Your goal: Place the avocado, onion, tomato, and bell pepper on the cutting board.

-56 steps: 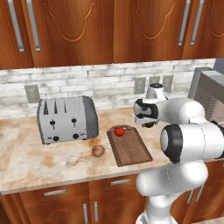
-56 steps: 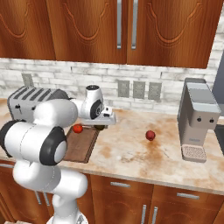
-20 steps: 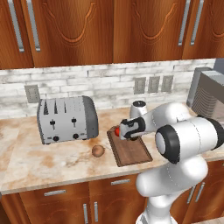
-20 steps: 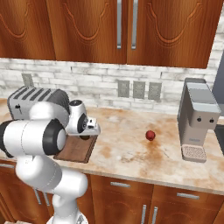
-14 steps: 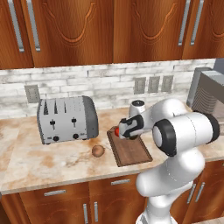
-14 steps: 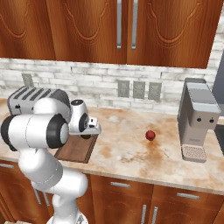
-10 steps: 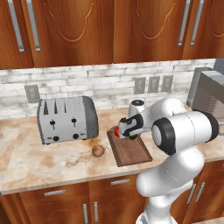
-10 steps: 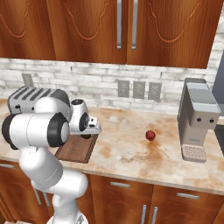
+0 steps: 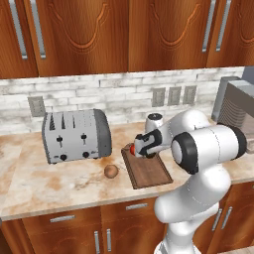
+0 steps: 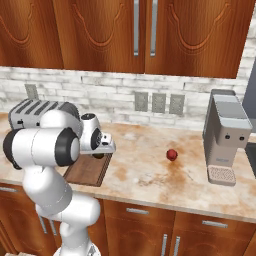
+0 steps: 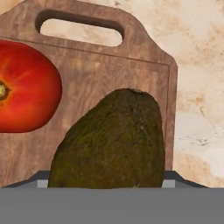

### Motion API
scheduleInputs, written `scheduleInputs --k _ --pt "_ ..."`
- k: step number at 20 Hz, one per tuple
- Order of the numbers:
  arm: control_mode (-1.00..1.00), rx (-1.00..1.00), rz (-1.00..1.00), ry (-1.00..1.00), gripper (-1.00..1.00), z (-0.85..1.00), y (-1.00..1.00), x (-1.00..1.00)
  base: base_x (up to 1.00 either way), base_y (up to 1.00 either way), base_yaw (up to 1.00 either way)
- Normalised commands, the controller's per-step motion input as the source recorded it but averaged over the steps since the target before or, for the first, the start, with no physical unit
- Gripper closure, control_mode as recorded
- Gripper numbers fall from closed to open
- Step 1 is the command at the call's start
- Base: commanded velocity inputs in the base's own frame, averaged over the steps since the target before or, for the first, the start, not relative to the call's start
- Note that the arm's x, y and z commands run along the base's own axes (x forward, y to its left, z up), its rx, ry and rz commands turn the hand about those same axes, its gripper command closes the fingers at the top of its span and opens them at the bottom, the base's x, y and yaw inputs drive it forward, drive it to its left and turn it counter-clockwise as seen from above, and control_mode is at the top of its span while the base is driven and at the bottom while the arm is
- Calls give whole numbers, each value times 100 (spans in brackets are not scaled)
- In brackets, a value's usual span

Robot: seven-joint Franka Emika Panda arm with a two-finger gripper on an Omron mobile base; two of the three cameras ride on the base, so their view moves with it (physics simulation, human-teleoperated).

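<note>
While hovering over the cutting board (image 11: pixel 100 83), my gripper (image 9: pixel 135 150) is clasping the avocado (image 11: pixel 111 142), tomato (image 11: pixel 24 87) lying beside it.

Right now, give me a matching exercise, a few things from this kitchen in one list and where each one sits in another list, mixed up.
Things:
1. tomato
2. onion
3. avocado
4. toaster

Places:
A. bare counter, between toaster and cutting board
B. close before the hand camera, over the board
C. on the board, near its handle end
D. against the backsplash, left of the board

Pairs: 1-C, 2-A, 3-B, 4-D
</note>
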Motion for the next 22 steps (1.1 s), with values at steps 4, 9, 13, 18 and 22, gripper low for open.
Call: scheduleInputs --k 4,9,13,18,22 --pt "-100 -1 0 0 -100 -33 3 0 0 0 0" --pt "-100 0 0 0 -100 0 0 0 0 0 0" --pt "-100 0 0 -3 -100 8 0 -7 0 0 0" --pt "-100 0 0 -3 -100 2 4 -10 0 0 0" --pt "-100 0 0 -3 -100 31 0 -8 0 0 0"
